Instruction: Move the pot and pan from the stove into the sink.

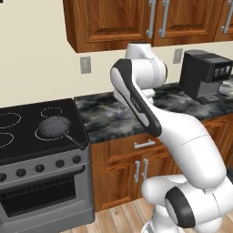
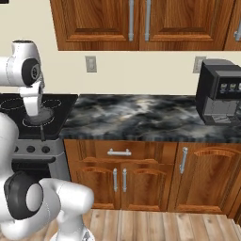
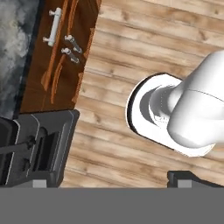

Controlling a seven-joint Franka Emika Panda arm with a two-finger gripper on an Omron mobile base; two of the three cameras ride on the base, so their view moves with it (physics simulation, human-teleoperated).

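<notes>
The pan (image 1: 54, 126), small, shallow and dark grey, sits on the front right burner of the stove (image 1: 27, 136), with its long thin handle pointing toward the front right corner. From the right base, the arm partly covers the pan (image 2: 47, 116) on the black cooktop (image 2: 61, 104). My gripper (image 3: 114, 180) is open, its two dark fingertips (image 3: 39, 182) far apart with nothing between them. It looks down on the wood floor and the stove's front (image 3: 41, 144). The pot and the sink are out of view.
A marbled black-grey counter (image 1: 109, 116) runs right from the stove over wooden cabinets (image 2: 141, 179). A black coffee machine (image 2: 220, 92) stands at its right end. Upper cabinets (image 1: 136, 20) hang above. My own white base (image 3: 183, 118) stands on the floor (image 3: 113, 144).
</notes>
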